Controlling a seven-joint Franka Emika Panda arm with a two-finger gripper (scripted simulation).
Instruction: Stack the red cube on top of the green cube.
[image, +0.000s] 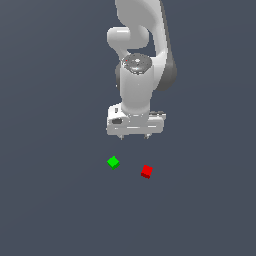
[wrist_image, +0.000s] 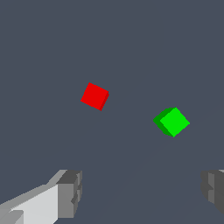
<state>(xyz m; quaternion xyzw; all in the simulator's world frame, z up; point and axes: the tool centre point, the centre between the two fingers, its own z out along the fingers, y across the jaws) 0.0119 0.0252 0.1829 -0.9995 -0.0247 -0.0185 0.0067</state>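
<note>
Flat slate-grey fills everything around me: the bench (image: 55, 200) is one matte, unmarked plane with no grain, seam or edge that I can make out, and it runs straight into the background.

My arm (image: 142, 45) is smooth, glossy white with rounded joints and a darker grey band along one side; it ends in a blocky white hand. My pincer (image: 133, 136) hangs below that hand, above the bench and touching nothing. In the exterior view only two short dark tips show under the white body. In the wrist view my fingers (wrist_image: 70, 192) are squared, dull grey pads, one backed by a white housing, and they stand far apart at opposite sides of the picture with bare bench between them. The jaws are spread wide and hold nothing.

Both cubes are tiny, plain, sharp-edged blocks with flat, untextured faces, much smaller than my hand. The red cube (image: 146, 171) rests on the bench, turned at an angle, a brighter face lit and a darker one in shade. The green cube (image: 113, 162) is the same size, also turned, sitting near the red one on the exterior view's left. They are apart, not touching. In the exterior view both appear below my pincer.
</note>
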